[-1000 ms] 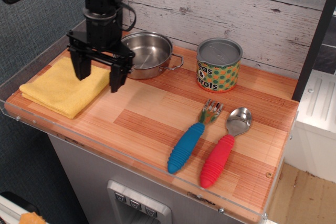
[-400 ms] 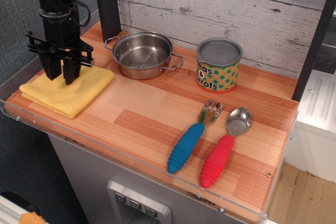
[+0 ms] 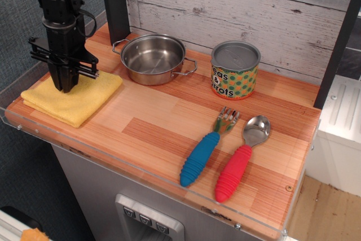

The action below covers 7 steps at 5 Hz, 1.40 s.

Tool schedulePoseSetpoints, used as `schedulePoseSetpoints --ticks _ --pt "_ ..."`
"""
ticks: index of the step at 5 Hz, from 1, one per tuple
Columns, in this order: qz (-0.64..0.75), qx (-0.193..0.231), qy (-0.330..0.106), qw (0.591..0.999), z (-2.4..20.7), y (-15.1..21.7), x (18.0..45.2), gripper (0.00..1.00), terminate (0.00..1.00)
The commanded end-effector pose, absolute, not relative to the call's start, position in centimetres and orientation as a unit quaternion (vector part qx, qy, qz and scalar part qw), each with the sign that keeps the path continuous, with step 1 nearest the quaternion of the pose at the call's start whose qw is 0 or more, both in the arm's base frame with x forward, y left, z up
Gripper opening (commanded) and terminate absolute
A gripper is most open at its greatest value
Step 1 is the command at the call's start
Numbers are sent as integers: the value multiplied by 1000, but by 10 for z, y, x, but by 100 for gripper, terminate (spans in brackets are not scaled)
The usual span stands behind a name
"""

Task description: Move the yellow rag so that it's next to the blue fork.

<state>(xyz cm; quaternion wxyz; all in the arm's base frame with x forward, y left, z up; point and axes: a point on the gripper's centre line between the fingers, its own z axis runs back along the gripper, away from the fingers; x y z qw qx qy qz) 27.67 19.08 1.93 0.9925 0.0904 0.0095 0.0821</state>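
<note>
Right now the tool (image 3: 65,86) points straight down at the counter's far-left end, fingers drawn together w/ no gap showing between them, tips pressed into the top of the yellow rag (image 3: 70,98). They look pinched on the cloth, tho the tips sink into the terry so the exact grip is hard to make out. Rag lies flat, folded, by the left edge of the counter (image 3: 152,122), one corner pointing toward the front-left corner.

Just beside the rag, toward the back edge, sits a steel pot (image 3: 152,58), empty, upright, w/ a loop handle on each side; it's apart from the cloth. Further right along the back edge: a tin can (image 3: 235,70) w/ a green dotted label, upright, lid on.

Blue fork (image 3: 206,149) lies well apart from the rag, near the front-right corner, tines pointing toward the back edge. Red-handled spoon (image 3: 241,160) lies just beside it on the right, roughly parallel, not touching.
</note>
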Motion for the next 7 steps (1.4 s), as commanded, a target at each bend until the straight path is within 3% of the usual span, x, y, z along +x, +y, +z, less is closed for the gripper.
schedulePoseSetpoints --ticks 1,5,7 --pt "88 90 -2 992 25 185 275 0 0" --pt "61 71 26 995 7 125 272 0 0" --pt "45 56 22 997 13 87 274 0 0"
